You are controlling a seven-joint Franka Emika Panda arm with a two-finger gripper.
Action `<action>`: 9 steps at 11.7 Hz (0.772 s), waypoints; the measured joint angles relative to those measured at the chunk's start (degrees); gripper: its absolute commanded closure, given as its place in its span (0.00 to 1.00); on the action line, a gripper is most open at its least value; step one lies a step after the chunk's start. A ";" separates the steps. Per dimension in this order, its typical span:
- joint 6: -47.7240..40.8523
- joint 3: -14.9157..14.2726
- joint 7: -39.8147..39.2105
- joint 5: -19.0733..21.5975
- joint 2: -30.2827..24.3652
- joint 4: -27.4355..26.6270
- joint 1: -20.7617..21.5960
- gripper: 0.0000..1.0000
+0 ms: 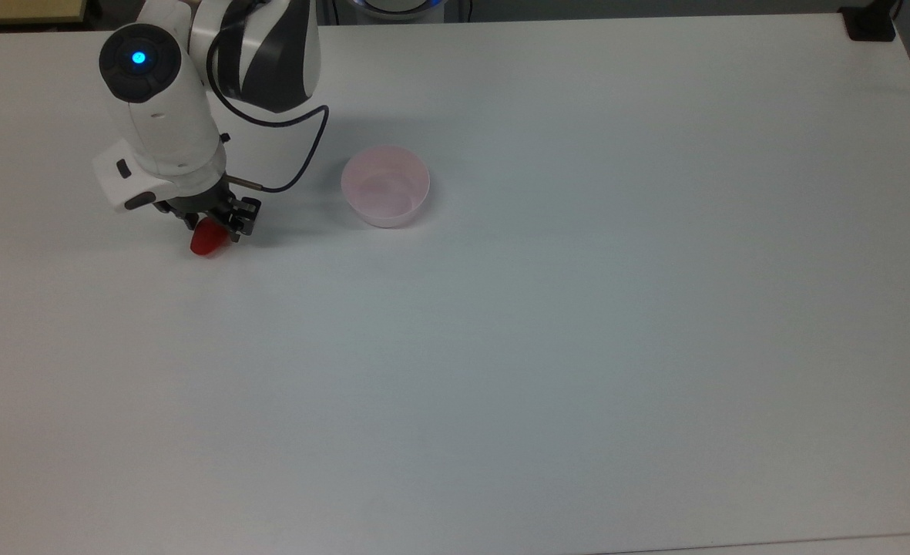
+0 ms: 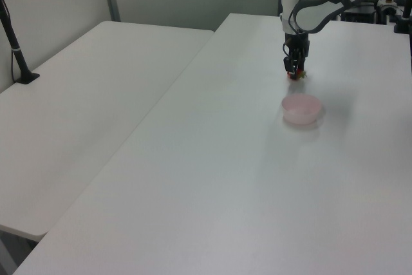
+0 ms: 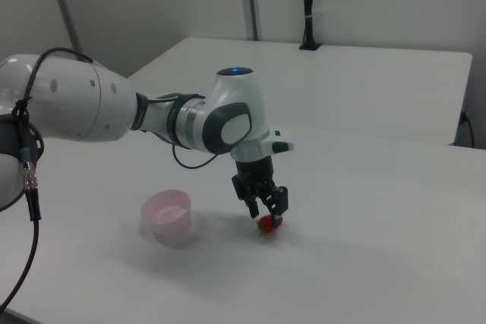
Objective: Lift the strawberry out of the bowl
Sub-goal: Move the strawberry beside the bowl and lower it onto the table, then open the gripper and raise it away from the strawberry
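Red strawberry (image 1: pixel 207 241) on table, pink bowl (image 1: pixel 385 186) empty

White Franka arm with dark grey joint bands reaches low over the table, wrist pointing straight down, blue indicator lit on its upper housing. The black two-finger gripper (image 1: pixel 212 230) (image 2: pixel 295 73) (image 3: pixel 265 214) sits at about ten o'clock in the top view, fingers opening around the small red strawberry (image 1: pixel 207 241) (image 3: pixel 268 224).

Strawberry (image 1: pixel 208 242) under pincer (image 1: pixel 219 223), apart from bowl (image 1: pixel 385 187), top view's left.
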 measured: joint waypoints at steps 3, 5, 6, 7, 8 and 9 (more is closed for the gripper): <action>-0.01 0.37 0.00 -0.20 -1.40 1.80 0.05 0.00; -5.89 1.20 0.01 -0.19 -6.43 2.87 2.34 0.00; -10.35 1.51 0.07 -0.17 -10.31 3.11 4.88 0.00; -14.54 1.69 0.34 -0.12 -14.17 3.14 7.84 0.00; -18.41 1.75 1.44 -0.10 -17.76 3.10 10.76 0.00; -21.32 1.78 2.22 0.95 -20.82 3.06 12.79 0.00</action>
